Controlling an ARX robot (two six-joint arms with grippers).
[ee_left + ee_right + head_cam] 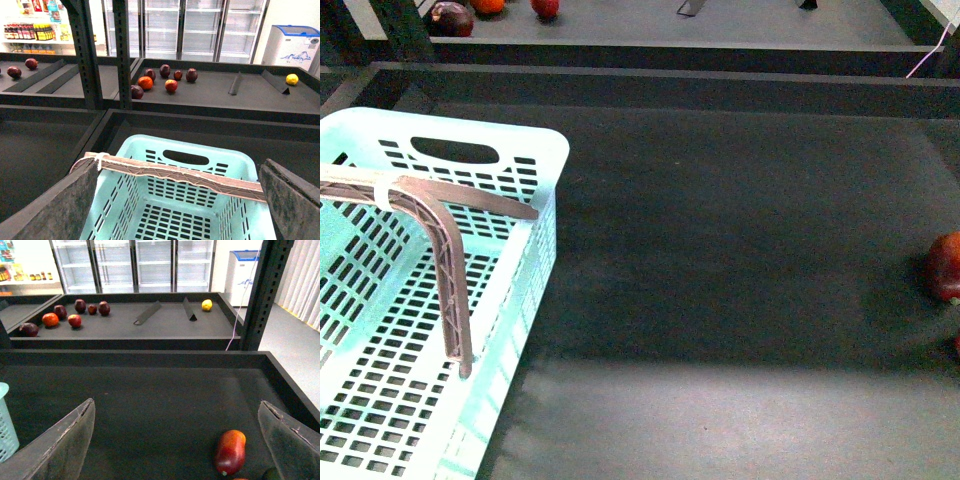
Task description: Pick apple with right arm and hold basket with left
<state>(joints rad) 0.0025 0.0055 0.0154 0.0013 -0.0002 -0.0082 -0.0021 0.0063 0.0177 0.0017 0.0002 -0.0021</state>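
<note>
A: So, from the front, where is everything sitting?

B: The basket [480,125] is sitting on the dark counter [740,250]. Its grey-brown handle [448,270] is arching over the slotted floor, with a white band [382,190] wrapping it. The apple [944,265] is lying well apart from the basket, off to its right, and the frame edge is cutting it.

A: And beyond the basket?

B: A few fruits [450,15] are resting on a further shelf behind it.

A: What is the left wrist camera showing?

B: The left tool [178,166] is hovering over the basket [200,144] with its jaws standing wide apart, clamping nothing. The handle [210,181] is running across between the two fingertips, and I cannot tell whether they are touching it. Behind the basket, a cluster of red and dark fruits [165,80] is lying on the rear shelf, and a yellow fruit [292,79] is lying further along it.

A: And the right wrist camera?

B: The right tool [176,404] is holding its jaws wide apart too, with nothing in them. The apple [230,451], red with an orange blush, is lying on the counter ahead of the gap, nearer the finger [295,440] on the side away from the basket. Only a sliver of the basket [5,420] is peeking in, well apart from the apple.
</note>
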